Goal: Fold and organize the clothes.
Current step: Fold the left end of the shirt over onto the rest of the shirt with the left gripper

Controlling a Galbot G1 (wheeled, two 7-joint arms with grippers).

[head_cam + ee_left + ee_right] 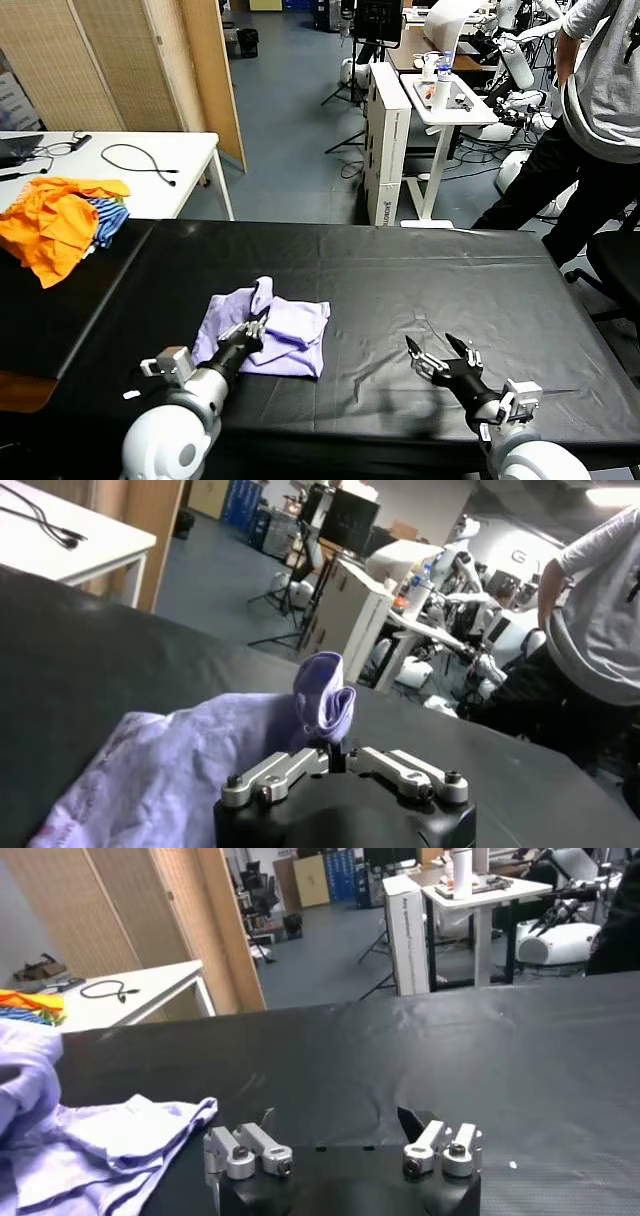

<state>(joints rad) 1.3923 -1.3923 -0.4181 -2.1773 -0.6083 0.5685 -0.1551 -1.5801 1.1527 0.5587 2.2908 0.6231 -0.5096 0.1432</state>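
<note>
The pale lavender t-shirt (290,335) lies crumpled and partly folded on the black table (400,270), left of the middle. My left gripper (252,328) is over the middle of the shirt. In the left wrist view its jaws (331,755) are shut on a fold of the shirt (322,695) that stands up above them. My right gripper (432,347) is open and empty, low over the table to the right of the shirt. In the right wrist view the right gripper (338,1120) is spread wide, with the shirt (90,1148) off to one side.
A heap of orange and blue-striped garments (60,225) lies at the table's far left. A white table with cables (150,160) stands behind it. A person (600,110) stands at the far right, beside a white cart (445,100).
</note>
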